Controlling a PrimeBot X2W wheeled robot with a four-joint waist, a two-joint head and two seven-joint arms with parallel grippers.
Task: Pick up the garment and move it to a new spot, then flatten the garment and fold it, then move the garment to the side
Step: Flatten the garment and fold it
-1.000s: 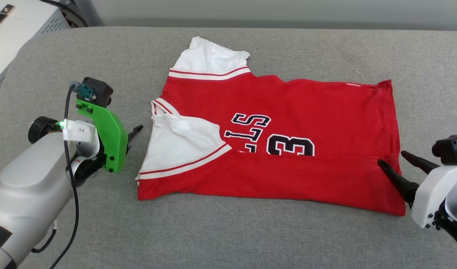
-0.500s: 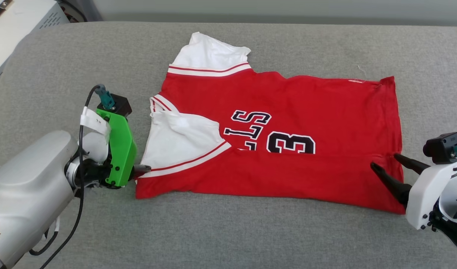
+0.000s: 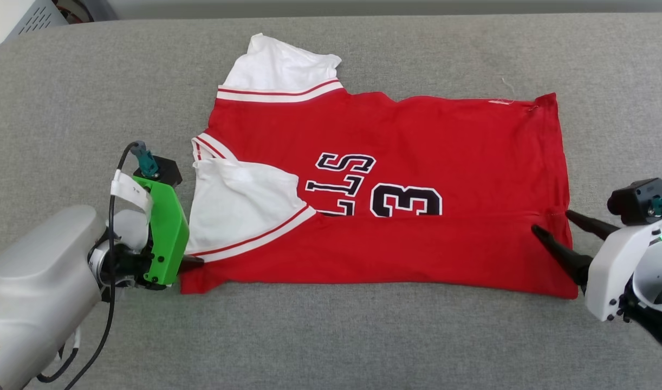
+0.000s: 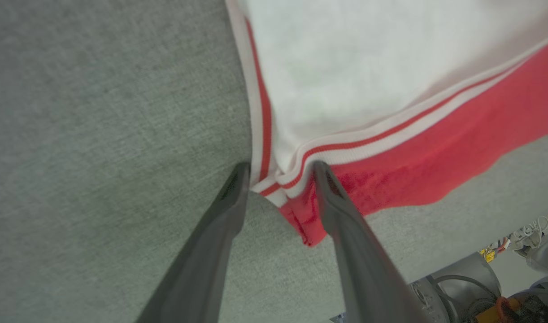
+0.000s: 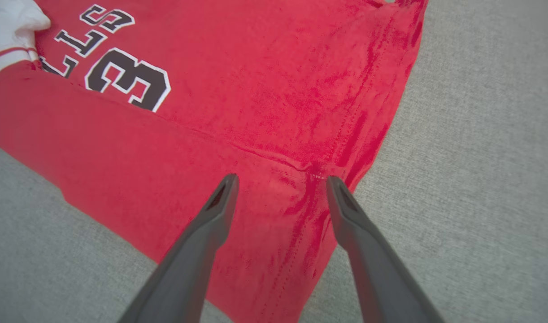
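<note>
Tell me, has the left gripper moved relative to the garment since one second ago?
Yes. Against the garment, the left gripper has come toward the robot, from beside the white sleeve to its striped corner, now between the jaws.

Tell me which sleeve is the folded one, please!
On the grey cushion lies a red jersey. The folded sleeve is the white one lying over the red front beside the black letters; the other sleeve pokes out at the far edge.
</note>
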